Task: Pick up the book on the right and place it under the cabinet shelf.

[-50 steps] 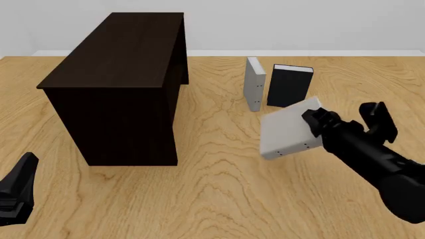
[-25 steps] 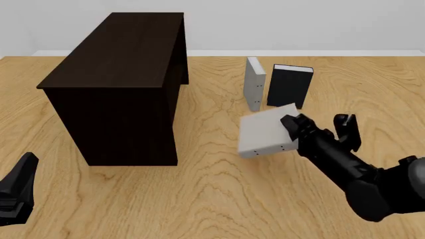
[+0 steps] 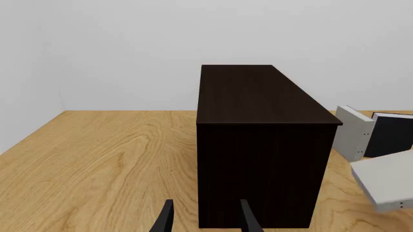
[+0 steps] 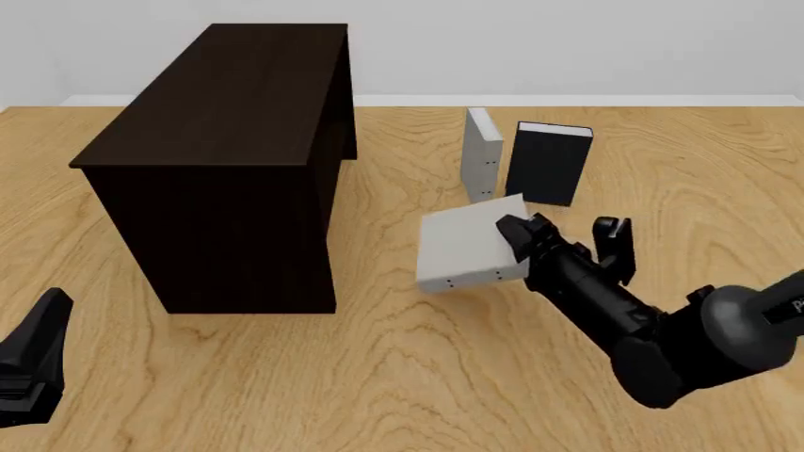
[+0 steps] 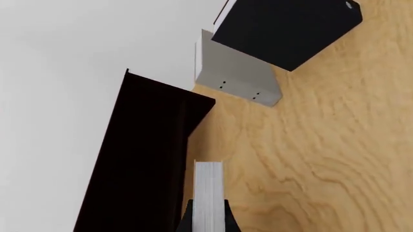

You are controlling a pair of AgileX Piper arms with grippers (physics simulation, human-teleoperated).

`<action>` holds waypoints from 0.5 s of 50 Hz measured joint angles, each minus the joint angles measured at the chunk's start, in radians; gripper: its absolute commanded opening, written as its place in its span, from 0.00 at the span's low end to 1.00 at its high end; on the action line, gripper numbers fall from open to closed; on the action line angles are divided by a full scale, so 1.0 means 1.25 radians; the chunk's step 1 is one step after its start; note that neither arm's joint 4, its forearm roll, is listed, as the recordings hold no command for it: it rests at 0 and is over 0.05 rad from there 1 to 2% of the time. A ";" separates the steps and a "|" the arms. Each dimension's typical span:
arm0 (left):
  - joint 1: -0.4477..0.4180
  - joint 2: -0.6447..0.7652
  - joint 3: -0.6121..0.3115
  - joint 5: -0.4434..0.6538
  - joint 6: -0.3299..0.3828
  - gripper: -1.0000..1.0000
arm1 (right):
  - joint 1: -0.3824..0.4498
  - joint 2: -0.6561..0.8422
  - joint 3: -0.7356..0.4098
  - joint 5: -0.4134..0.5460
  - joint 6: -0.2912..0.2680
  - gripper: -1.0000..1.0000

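Observation:
My right gripper (image 4: 518,247) is shut on the light-grey book (image 4: 466,247) and holds it flat and a little tilted above the table, just right of the dark cabinet shelf (image 4: 226,160). In the right wrist view the book's page edge (image 5: 208,195) sits between the fingers, with the cabinet (image 5: 145,154) ahead. The book also shows in the left wrist view (image 3: 387,181), beside the cabinet (image 3: 258,145). My left gripper (image 3: 205,223) is open and empty, low near the table's front left, facing the cabinet's closed end.
A look-alike grey book (image 4: 480,158) and a black book (image 4: 548,162) stand upright behind the held book, right of the cabinet. They also show in the right wrist view, the grey one (image 5: 235,72) and the black one (image 5: 284,29).
My right arm has carried the grey book leftward, toward the cabinet's right side. The left arm has not moved.

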State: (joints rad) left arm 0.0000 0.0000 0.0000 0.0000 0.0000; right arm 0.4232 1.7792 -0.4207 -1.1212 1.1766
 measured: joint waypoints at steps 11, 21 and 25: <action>0.000 0.000 0.000 0.000 0.000 1.00 | 0.022 0.040 -0.037 -0.012 0.015 0.00; 0.000 0.000 0.000 0.000 0.000 1.00 | 0.039 0.080 -0.075 -0.016 0.028 0.00; 0.000 0.000 0.000 0.000 0.000 1.00 | 0.045 0.095 -0.092 -0.014 0.033 0.00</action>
State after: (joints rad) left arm 0.0000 0.0000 0.0000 0.0000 0.0000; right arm 0.4799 1.8979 -0.5362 -1.1384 1.2175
